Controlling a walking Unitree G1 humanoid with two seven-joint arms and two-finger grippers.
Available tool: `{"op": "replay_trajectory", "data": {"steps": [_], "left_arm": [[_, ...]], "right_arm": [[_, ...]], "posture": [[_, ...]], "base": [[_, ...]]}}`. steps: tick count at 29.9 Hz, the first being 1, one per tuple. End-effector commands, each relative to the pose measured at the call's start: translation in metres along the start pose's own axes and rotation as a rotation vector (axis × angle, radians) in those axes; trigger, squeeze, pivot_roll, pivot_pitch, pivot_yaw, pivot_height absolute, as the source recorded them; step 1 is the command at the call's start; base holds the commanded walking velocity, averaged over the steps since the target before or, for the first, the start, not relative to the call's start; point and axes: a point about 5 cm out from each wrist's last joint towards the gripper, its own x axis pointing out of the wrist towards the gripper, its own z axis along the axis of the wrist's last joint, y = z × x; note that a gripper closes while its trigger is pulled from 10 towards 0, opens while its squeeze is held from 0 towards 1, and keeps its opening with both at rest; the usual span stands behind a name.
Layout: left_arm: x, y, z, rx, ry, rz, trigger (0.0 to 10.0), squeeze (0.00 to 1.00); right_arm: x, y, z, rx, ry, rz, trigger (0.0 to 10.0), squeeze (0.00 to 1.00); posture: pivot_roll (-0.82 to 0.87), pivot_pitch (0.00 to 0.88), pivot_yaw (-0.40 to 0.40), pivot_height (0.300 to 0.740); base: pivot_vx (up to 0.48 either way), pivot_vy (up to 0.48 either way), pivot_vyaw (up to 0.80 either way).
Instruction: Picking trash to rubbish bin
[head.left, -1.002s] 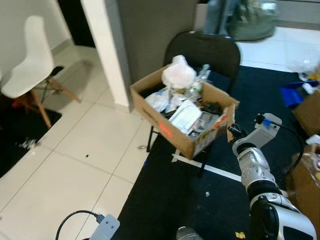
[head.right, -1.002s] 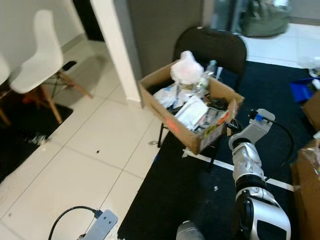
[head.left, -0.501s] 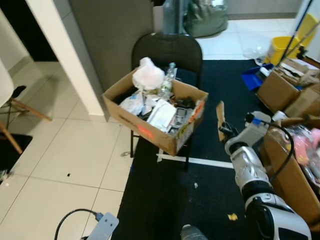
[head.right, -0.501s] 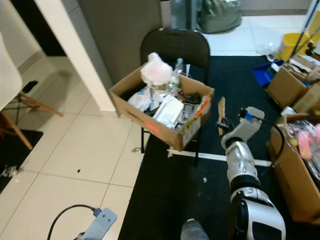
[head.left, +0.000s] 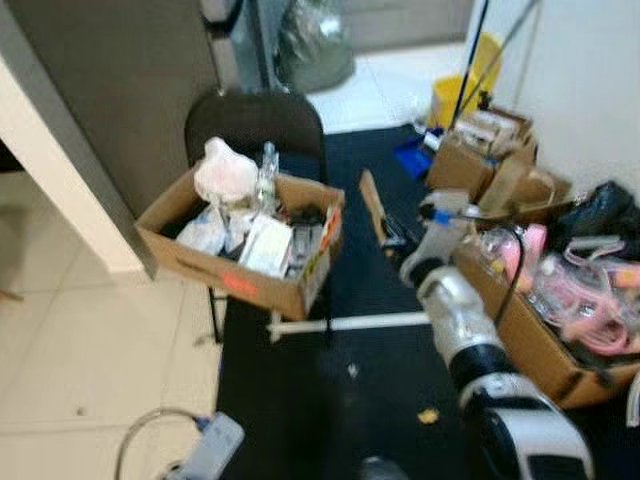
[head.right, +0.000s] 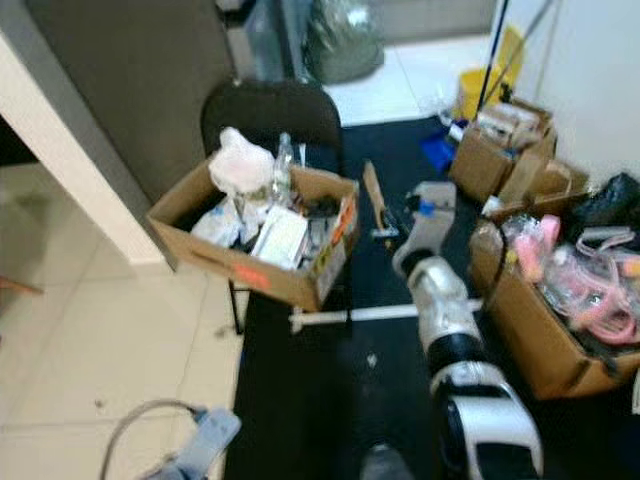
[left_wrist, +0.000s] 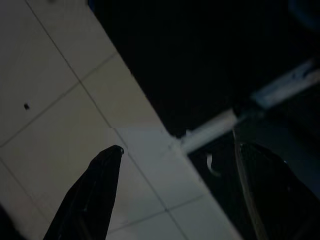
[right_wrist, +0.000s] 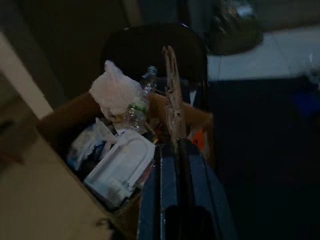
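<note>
Holding a flat scrap of brown cardboard (head.left: 372, 205) upright, your right gripper (head.left: 392, 236) is raised at the end of its silver arm, its two black fingers (right_wrist: 169, 170) pressed together on the scrap's lower edge. Just to the gripper's left sits the open cardboard box (head.left: 245, 262) on the seat of a black chair (head.left: 256, 125); the box is heaped with trash: a white plastic bag (head.left: 225, 171), a clear bottle (head.left: 266, 172) and white packaging (head.left: 266, 246). To the gripper's right, near it, stands another cardboard box (head.left: 530, 335) full of pink items, with more boxes (head.left: 478, 155) and a yellow bucket (head.left: 461, 96) further beyond. Your left gripper (left_wrist: 177, 185) hangs over the edge where pale floor tiles (left_wrist: 60, 100) meet the black carpet (left_wrist: 200, 55), its fingers spread wide apart with nothing between them.
</note>
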Motion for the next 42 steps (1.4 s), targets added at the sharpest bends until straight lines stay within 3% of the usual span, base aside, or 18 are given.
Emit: {"op": "replay_trajectory", "data": {"steps": [1,8,19,29,34,35,42], "left_arm": [[0.000,-0.005,-0.005,-0.030,0.017,0.004,10.0,0.00],[0.002,-0.009,0.000,-0.110,-0.007,0.035,10.0,0.00],[0.000,-0.015,-0.015,-0.167,0.019,0.041,10.0,0.00],[-0.005,-0.001,-0.031,-0.156,0.044,0.064,10.0,0.00],[-0.006,0.012,-0.023,-0.127,0.023,0.088,10.0,0.00],[-0.007,0.020,-0.020,-0.139,0.013,0.108,10.0,0.00],[-0.008,0.030,-0.017,-0.182,-0.004,0.145,10.0,0.00]], "right_arm": [[0.007,0.017,0.004,-0.056,-0.005,0.060,10.0,0.00],[0.012,0.026,0.001,-0.100,0.047,0.114,10.0,0.00],[0.018,0.027,0.010,-0.116,0.036,0.123,10.0,0.00],[0.021,0.037,0.008,-0.091,0.030,0.122,10.0,0.00],[0.021,0.037,0.008,-0.089,0.026,0.122,10.0,0.00],[0.018,0.034,0.006,-0.085,0.027,0.118,10.0,0.00],[0.013,0.028,-0.003,-0.095,0.052,0.109,10.0,0.00]], "posture": [[-0.06,0.000,0.020,0.740],[-0.01,0.000,-0.072,0.740],[0.04,0.000,-0.092,0.740],[0.07,0.000,-0.050,0.740],[0.06,0.000,-0.039,0.740],[0.07,0.000,-0.043,0.740],[0.08,0.000,-0.050,0.740]], "base": [[0.000,0.000,0.00],[0.000,0.000,0.00],[0.000,0.000,0.00],[0.133,0.000,0.00],[0.292,0.000,0.00],[0.307,0.000,0.00],[0.317,0.000,0.00]]}}
